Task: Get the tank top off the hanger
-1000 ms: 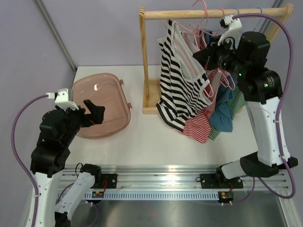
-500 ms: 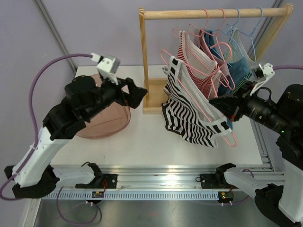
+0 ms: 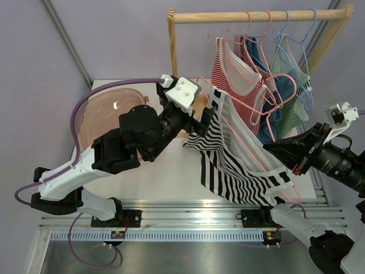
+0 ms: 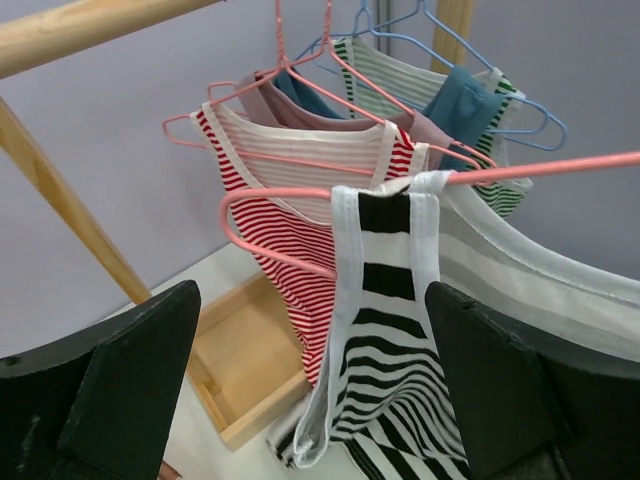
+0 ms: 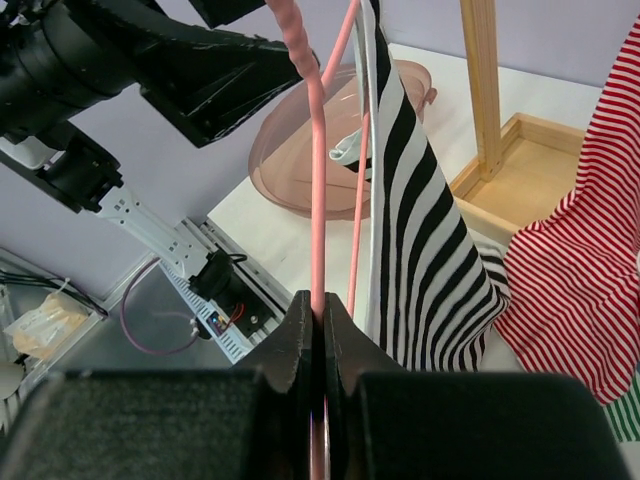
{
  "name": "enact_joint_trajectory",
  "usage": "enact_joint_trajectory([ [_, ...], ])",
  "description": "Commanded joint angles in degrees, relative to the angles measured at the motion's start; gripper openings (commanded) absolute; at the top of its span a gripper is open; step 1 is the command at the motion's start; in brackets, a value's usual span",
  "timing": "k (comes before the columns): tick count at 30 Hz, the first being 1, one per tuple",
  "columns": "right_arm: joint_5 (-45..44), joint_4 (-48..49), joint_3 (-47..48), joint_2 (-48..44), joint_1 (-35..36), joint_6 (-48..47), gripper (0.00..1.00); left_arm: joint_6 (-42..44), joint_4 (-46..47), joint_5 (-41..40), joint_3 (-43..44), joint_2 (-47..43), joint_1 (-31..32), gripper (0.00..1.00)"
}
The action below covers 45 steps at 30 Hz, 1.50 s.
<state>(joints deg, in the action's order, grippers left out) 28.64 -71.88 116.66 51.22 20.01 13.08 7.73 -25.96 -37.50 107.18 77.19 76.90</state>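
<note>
The black-and-white striped tank top [image 3: 228,171] hangs on a pink wire hanger [image 3: 246,136], held off the rack and tilted toward the front right. My right gripper [image 3: 269,150] is shut on the hanger's wire [image 5: 316,180], with the tank top [image 5: 415,230] just to its left. My left gripper [image 3: 206,119] is wide open at the top's upper left end. In the left wrist view, one shoulder strap of the tank top [image 4: 385,290] hangs over the hanger's end [image 4: 300,195], between the open fingers [image 4: 130,380] without touching them.
The wooden rack [image 3: 256,16] at the back carries a red-striped top [image 3: 239,80] and blue and green ones on more hangers. Its base tray [image 4: 240,360] lies below. A pink translucent bowl [image 3: 108,108] sits at the left, behind the left arm.
The right gripper has pulled the hanger with the striped tank top off the rack and down toward the front right. The left arm swung from the bowl across to the top's strap.
</note>
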Motion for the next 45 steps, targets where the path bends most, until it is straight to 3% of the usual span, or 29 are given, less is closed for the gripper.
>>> enact_joint_trajectory([
  [1, 3.34, 2.09, 0.76, 0.55, 0.29, 1.42, 0.00, 4.14, 7.76, -5.40, -0.65, -0.11, 0.18, 0.99],
  [14, 3.70, 3.76, -0.12, 0.28, 0.29, 1.24, 0.00, -1.66, 6.88, 2.96, -2.93, 1.21, 0.18, 0.99],
  [18, 3.96, 4.29, -0.47, 0.02, 0.38, 1.42, 0.00, -1.14, 6.89, 0.24, -2.94, 2.96, -0.09, 0.88],
  [19, 4.05, 4.55, -0.64, -0.07, 0.29, 1.51, 0.00, -1.05, 6.62, -0.38, -2.07, 3.40, -0.09, 0.76],
  [25, 3.00, 4.46, -3.45, -1.29, 0.29, -0.07, 0.00, -1.31, 6.62, -3.46, -1.79, 3.32, -0.79, 0.32],
  [26, 3.08, 4.73, -4.59, -1.73, 0.29, -0.42, 0.00, -1.83, 6.71, -3.72, -2.66, 2.97, -1.05, 0.18],
  [29, 3.26, 5.69, -10.39, -4.37, 0.29, -1.65, 0.00, -5.78, 5.31, -5.66, -4.95, 1.04, -3.59, 0.00],
  [31, 3.09, 5.34, -14.78, -6.38, 0.29, -2.53, 0.00, -9.46, 4.25, -4.96, -7.06, -1.67, -6.23, 0.00],
  [37, 7.12, 8.76, -26.38, -12.02, 0.29, -2.45, 0.00, -23.00, -1.90, 3.65, -12.69, -5.56, -21.77, 0.00],
  [41, 10.99, 12.89, -32.18, -15.18, 0.29, -2.09, 0.00, -26.61, -5.93, 4.97, -13.13, -4.60, -26.44, 0.00],
  [45, 9.51, 17.80, -34.56, -18.60, 0.29, -2.01, 0.00, -30.49, -7.88, 8.75, -14.71, -4.85, -29.97, 0.00],
])
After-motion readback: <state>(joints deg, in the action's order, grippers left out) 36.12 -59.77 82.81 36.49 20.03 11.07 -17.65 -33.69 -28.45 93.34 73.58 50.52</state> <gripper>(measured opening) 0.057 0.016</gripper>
